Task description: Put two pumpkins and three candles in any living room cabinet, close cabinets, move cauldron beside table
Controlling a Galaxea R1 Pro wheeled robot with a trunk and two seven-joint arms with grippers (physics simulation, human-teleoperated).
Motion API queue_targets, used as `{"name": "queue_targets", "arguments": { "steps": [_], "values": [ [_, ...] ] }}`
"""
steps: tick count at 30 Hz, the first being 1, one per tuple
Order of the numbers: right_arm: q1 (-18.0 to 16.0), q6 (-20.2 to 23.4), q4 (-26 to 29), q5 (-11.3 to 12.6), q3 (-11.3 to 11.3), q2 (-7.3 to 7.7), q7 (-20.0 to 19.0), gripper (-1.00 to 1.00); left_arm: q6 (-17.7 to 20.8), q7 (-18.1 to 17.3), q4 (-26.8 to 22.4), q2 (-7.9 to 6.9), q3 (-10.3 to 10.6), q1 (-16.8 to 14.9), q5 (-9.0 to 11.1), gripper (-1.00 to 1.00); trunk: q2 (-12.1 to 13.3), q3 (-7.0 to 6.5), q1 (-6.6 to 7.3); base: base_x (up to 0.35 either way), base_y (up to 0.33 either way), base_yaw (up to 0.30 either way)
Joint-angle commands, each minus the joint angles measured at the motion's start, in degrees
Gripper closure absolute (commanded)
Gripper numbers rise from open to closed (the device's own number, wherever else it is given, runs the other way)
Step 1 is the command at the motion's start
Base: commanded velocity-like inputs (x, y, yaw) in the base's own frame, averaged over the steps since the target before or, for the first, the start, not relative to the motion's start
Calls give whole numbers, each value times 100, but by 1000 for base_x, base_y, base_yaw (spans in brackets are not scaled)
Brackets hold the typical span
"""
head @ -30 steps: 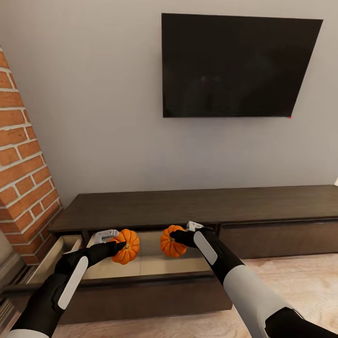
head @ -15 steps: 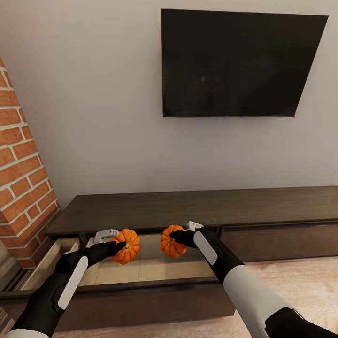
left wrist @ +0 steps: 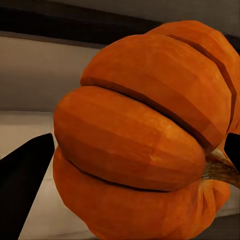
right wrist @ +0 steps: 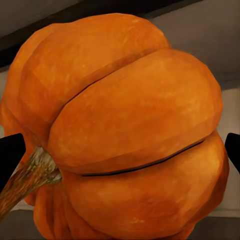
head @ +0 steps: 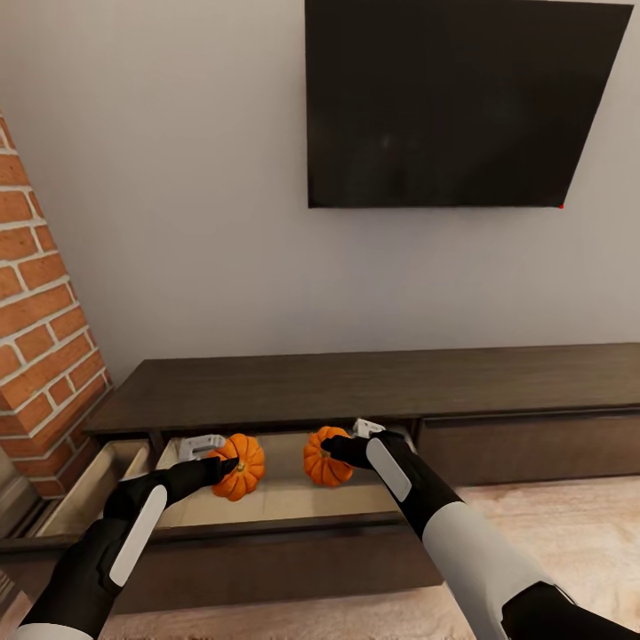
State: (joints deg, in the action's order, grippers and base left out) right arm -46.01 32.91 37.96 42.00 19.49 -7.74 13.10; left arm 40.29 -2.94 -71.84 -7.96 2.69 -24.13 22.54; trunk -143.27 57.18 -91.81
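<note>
Two pumpkins | left [head: 240, 466] clamped in left end effector [head: 233, 464] | right [head: 325, 457] in right end effector [head: 331, 450]

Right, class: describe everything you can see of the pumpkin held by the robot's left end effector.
The pumpkin is small, round and bright orange, with deep ribs and a matte skin. Its short brownish stem points sideways, so it is tipped over. The left end effector is shut on it, holding it above the pale inside of the open drawer of the dark wooden cabinet.
</note>
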Motion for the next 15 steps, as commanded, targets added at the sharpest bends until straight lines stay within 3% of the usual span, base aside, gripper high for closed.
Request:
{"name": "queue_targets", "arguments": {
  "steps": [1,10,15],
  "values": [
    [-5,5,10,63,19,2,61,100,20,-4,-6,-4,4,-4,-12,100,-5,28,-1,0,0,0],
    [-5,5,10,63,21,0,63,100,16,-4,-2,-4,4,-4,-12,100,-17,228,-24,0,0,0],
    [-5,5,10,63,20,0,61,100,14,-8,-10,-4,2,-4,-12,100,-17,228,-24,0,0,0]
  ]
}}
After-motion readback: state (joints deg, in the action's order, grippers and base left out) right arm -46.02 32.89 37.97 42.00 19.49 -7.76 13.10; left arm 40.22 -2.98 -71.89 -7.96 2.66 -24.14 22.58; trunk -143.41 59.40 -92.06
